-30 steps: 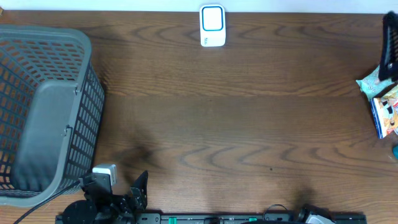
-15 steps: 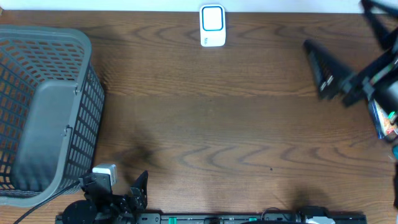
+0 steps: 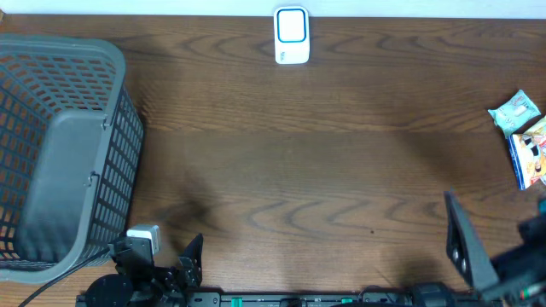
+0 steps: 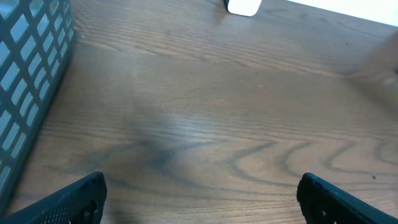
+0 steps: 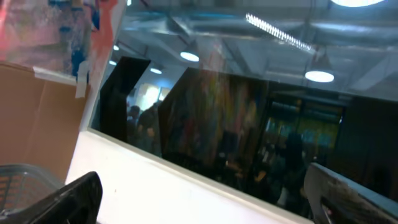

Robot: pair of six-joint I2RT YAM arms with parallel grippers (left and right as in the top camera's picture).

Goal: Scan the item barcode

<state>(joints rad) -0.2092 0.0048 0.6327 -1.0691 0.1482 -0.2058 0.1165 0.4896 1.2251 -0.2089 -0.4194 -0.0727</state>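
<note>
While left pincer (image 4: pixel 199 208) sits open, right pincer (image 3: pixel 495 247) swung from snack packs (image 3: pixel 531 153) back toward base, also open

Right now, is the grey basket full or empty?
Empty: the overhead view into the basket shows only its bare grey floor.

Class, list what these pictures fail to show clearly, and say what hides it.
Blue packet: overhead view, too small for any barcode to be read.
Scanner: left wrist view, cut off by the top edge.
Right wrist view: shows mostly a window with blurred reflections, and no items to scan.
</note>
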